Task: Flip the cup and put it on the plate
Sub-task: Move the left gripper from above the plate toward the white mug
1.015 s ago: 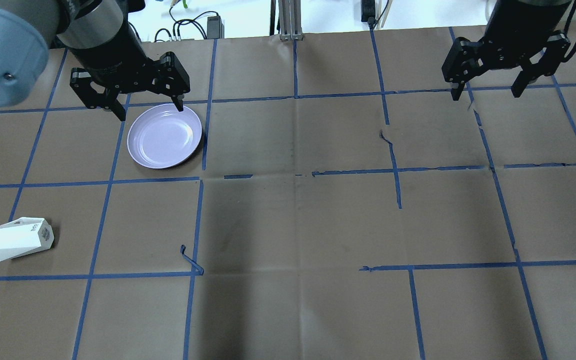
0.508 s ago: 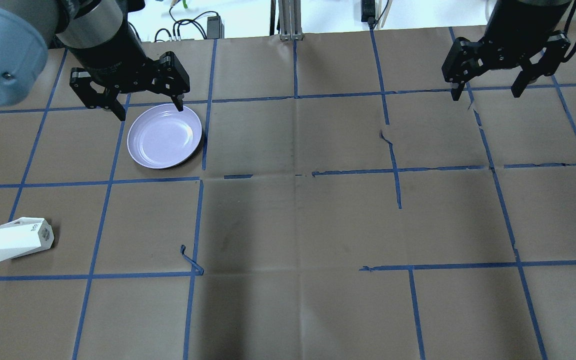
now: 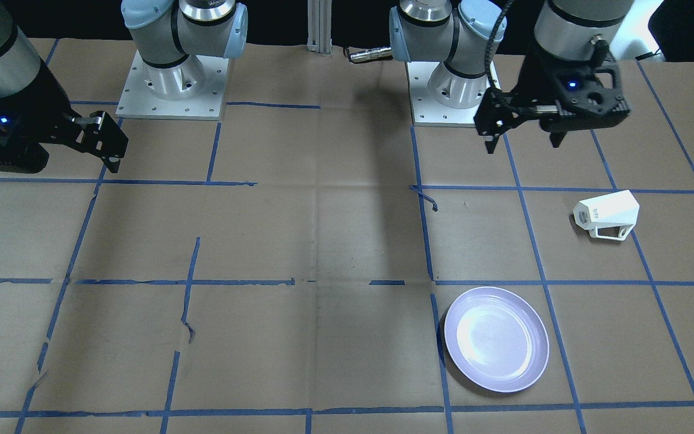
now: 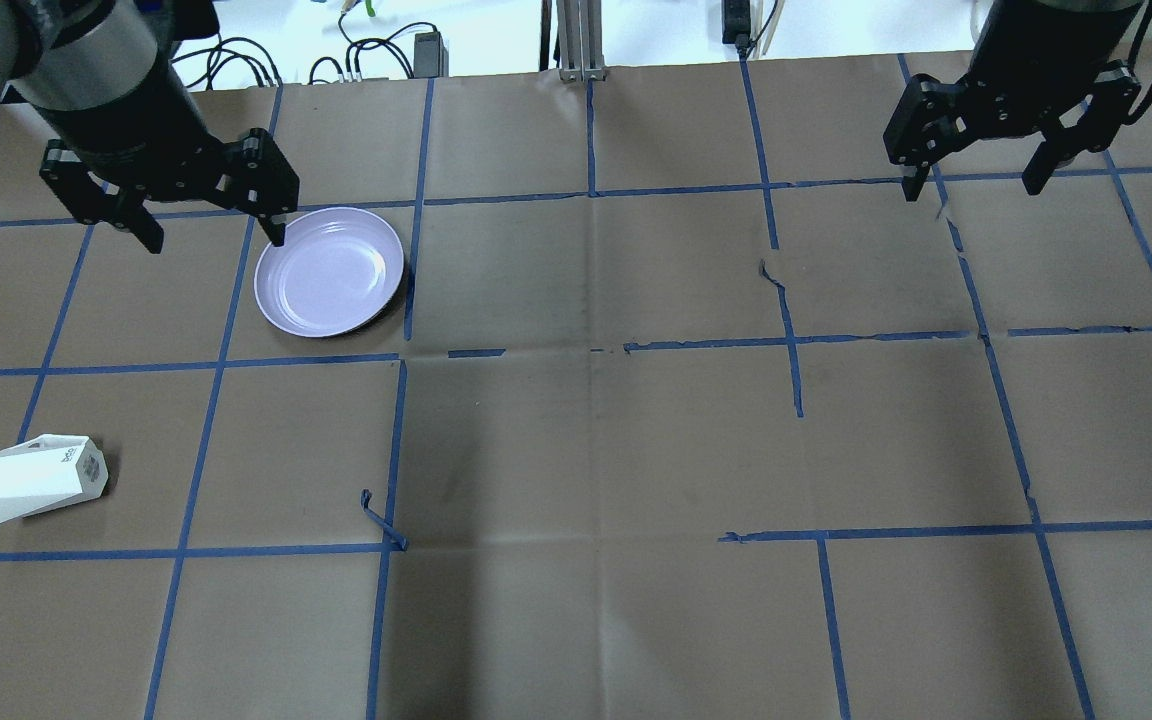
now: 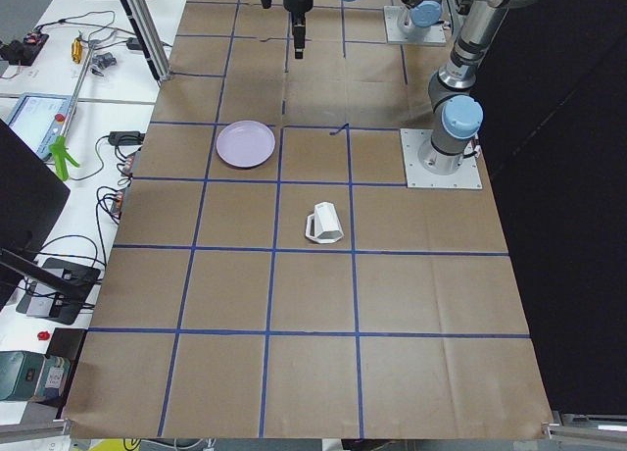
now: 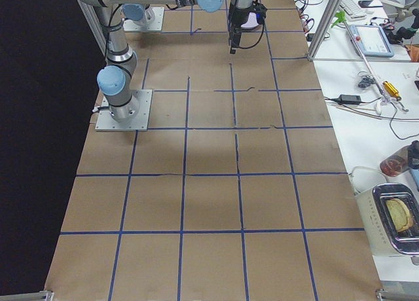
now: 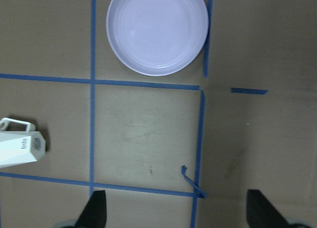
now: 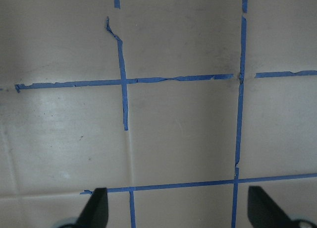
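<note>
The white faceted cup (image 4: 36, 478) lies on its side near the table's left edge; it also shows in the front view (image 3: 607, 212), handle down, and in the left wrist view (image 7: 20, 147). The lavender plate (image 4: 329, 271) sits upright and bare farther back, also in the front view (image 3: 496, 339) and in the left wrist view (image 7: 157, 29). My left gripper (image 4: 214, 240) is open and empty, high above the table, just left of the plate and well apart from the cup. My right gripper (image 4: 971, 190) is open and empty at the far right.
Brown paper with a blue tape grid covers the table. A loose curl of tape (image 4: 381, 520) sticks up near the middle left. The two arm bases (image 3: 172, 84) (image 3: 452, 84) stand at the robot's edge. Cables (image 4: 376, 55) and a metal post (image 4: 581, 40) are at the far edge.
My left gripper has moved left, off the plate's back rim, still open. The cup, the plate and the right arm have not moved.
</note>
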Robot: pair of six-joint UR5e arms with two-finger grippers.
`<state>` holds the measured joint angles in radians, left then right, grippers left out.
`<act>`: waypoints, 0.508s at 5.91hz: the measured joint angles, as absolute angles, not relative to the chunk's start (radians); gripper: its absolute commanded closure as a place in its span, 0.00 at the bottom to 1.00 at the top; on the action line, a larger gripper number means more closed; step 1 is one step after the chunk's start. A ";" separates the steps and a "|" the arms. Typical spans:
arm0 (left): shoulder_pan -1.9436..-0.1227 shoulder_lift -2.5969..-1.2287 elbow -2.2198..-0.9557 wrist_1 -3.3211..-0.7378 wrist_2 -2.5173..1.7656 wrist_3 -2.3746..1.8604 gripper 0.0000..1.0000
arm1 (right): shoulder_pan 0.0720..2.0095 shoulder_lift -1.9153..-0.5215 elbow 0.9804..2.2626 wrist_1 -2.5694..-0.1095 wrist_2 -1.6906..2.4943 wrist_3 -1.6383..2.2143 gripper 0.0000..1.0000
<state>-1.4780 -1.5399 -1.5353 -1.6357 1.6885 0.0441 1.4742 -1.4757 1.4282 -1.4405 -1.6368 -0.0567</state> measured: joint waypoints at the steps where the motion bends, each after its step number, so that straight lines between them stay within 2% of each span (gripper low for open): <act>1: -1.363 -1.530 -1.537 -1.658 1.691 0.181 0.01 | 1.474 -1.476 1.428 -1.441 -1.637 -0.057 0.00; 3: -1.048 -1.530 -1.542 -1.672 1.641 0.495 0.01 | 1.474 -1.476 1.428 -1.441 -1.637 -0.057 0.00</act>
<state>-1.0482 -1.5302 -1.5421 -1.6724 1.6410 0.4954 1.4742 -1.4757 1.4281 -1.4407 -1.6367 -0.0568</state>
